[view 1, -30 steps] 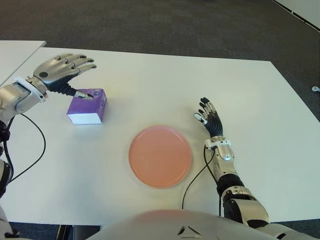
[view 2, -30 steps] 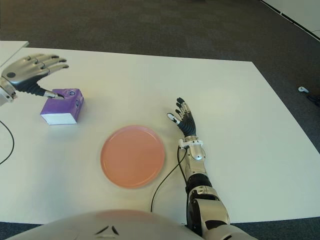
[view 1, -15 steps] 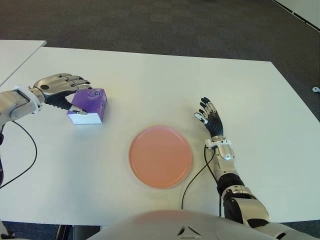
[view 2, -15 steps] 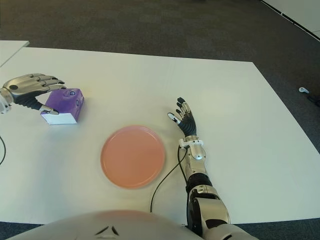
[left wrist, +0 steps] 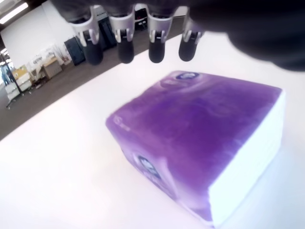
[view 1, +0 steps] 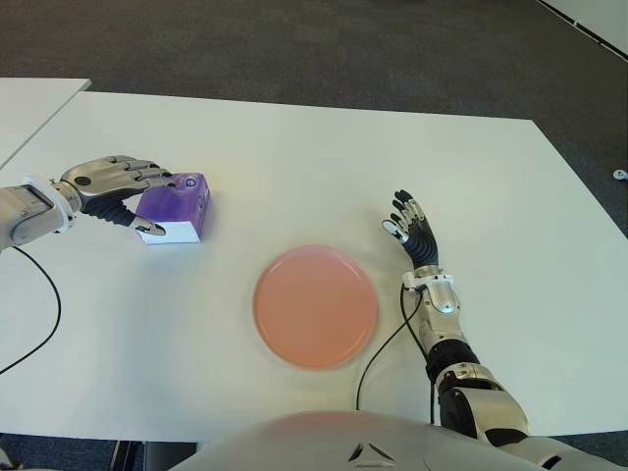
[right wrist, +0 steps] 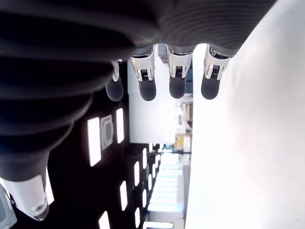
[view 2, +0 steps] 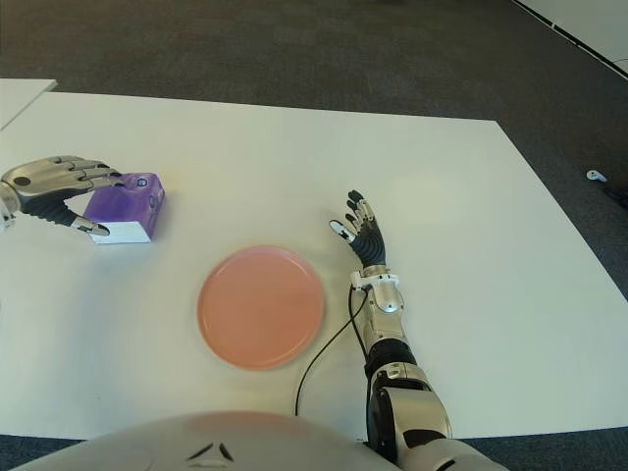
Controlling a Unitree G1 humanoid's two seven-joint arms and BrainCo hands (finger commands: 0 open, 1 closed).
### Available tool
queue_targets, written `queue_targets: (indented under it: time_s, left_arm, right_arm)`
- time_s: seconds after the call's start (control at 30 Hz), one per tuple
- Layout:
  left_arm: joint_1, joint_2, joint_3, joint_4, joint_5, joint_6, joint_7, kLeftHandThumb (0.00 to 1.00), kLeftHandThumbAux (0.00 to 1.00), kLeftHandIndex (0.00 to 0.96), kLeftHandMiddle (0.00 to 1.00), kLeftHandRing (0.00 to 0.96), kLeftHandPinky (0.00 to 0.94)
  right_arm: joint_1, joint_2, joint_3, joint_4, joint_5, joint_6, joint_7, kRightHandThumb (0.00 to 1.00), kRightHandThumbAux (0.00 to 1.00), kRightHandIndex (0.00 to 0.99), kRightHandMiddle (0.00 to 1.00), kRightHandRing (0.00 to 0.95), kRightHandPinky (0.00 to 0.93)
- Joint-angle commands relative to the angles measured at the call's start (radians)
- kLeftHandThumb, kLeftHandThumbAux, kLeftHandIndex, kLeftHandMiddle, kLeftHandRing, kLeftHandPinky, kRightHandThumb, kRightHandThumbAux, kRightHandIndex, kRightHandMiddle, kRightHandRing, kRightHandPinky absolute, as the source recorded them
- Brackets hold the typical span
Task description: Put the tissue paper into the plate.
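Our left hand (view 1: 116, 188) cupping, not gripping, the purple tissue pack (view 1: 175, 207) on the white surface (view 1: 294, 157), pink plate (view 1: 315, 306) nearby, right hand (view 1: 412, 234) held spread above the table, holding nothing

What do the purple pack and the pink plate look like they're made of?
The purple pack looks like a soft glossy plastic wrapper: it shows sheen and slight wrinkles, with white tissue edges at one side. The pink plate looks like smooth matte plastic, with even colour and a low rim, though ceramic cannot be ruled out.
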Motion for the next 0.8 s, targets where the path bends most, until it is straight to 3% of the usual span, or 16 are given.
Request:
queue_targets:
  time_s: [0.03,0.17,0.37,0.63,0.8]
  left_arm:
    - [0.041,-0.001,-0.002,-0.028,-0.08,-0.032,-0.128,0.259,0.126,0.0,0.0,0.0,0.0]
    - [0.072,0.005,0.022,-0.08,-0.157,-0.031,-0.213,0.272,0.127,0.0,0.0,0.0,0.0]
    - [0.089,0.01,0.048,-0.124,-0.195,-0.013,-0.248,0.283,0.123,0.0,0.0,0.0,0.0]
    - [0.084,-0.002,0.06,-0.141,-0.17,0.006,-0.214,0.283,0.116,0.0,0.0,0.0,0.0]
    - [0.091,-0.043,0.034,-0.124,-0.108,0.034,-0.127,0.278,0.117,0.0,0.0,0.0,0.0]
  right_arm:
    - [0.145,0.047,0.012,0.098,-0.006,0.057,-0.005,0.0,0.597,0.0,0.0,0.0,0.0]
    - [0.143,0.047,0.013,0.101,-0.007,0.06,-0.006,0.0,0.597,0.0,0.0,0.0,0.0]
    - [0.14,0.044,0.015,0.111,-0.01,0.052,-0.001,0.0,0.596,0.0,0.0,0.0,0.0]
    - [0.138,0.044,0.015,0.113,-0.008,0.055,0.002,0.0,0.593,0.0,0.0,0.0,0.0]
    - [0.143,0.044,0.017,0.104,-0.01,0.058,-0.001,0.0,0.595,0.0,0.0,0.0,0.0]
